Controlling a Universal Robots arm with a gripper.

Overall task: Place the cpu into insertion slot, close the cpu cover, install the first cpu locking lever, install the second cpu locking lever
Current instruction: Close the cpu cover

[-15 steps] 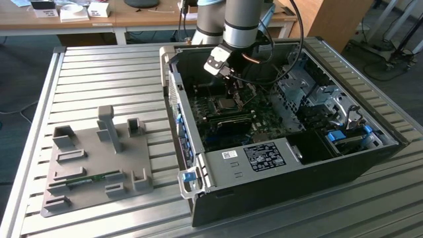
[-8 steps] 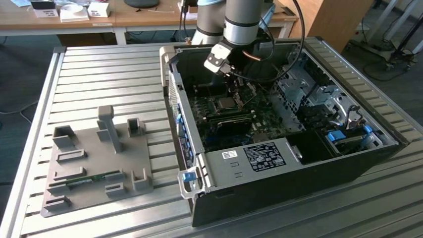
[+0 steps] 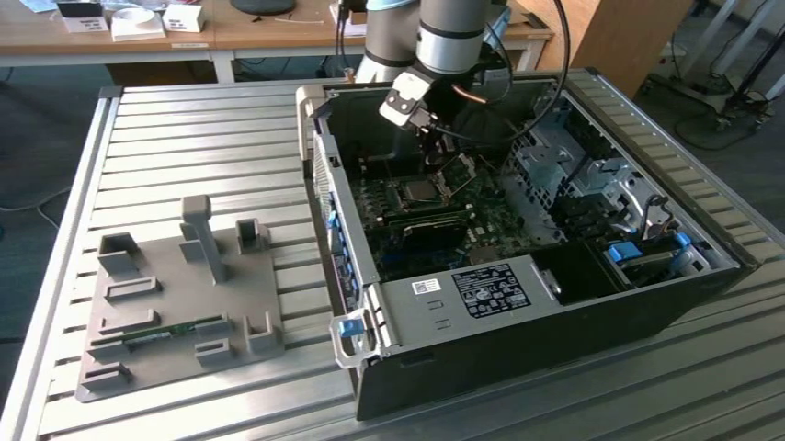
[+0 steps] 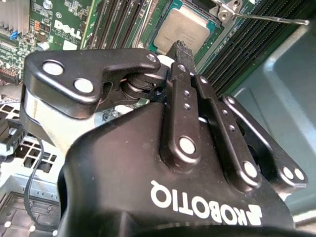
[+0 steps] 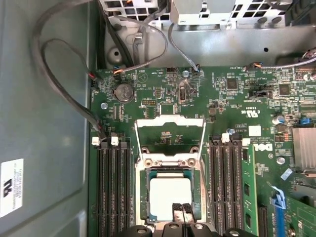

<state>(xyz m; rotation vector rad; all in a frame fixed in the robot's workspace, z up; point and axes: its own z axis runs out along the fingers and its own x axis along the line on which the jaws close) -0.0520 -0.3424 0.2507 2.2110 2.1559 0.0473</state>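
The cpu (image 5: 168, 195), a silvery square chip, lies flat in the insertion slot (image 5: 143, 193) on the green motherboard, and it also appears in the exterior view (image 3: 417, 191) and the second wrist view (image 4: 185, 29). The cpu cover (image 5: 170, 120) stands swung open, away from the chip, and looks tilted up in the exterior view (image 3: 462, 173). A thin wire locking lever (image 4: 266, 19) sticks out beside the slot. My gripper (image 5: 181, 210) is shut with nothing between its fingers, its tips (image 4: 180, 48) just over the chip's near edge, inside the case (image 3: 431, 152).
Black memory slots flank the socket, with a green memory stick (image 5: 247, 182) in one. Grey cables (image 5: 64, 98) run along the case wall. Outside the open computer case (image 3: 528, 331), a grey fixture tray (image 3: 184, 303) sits on the slatted metal table.
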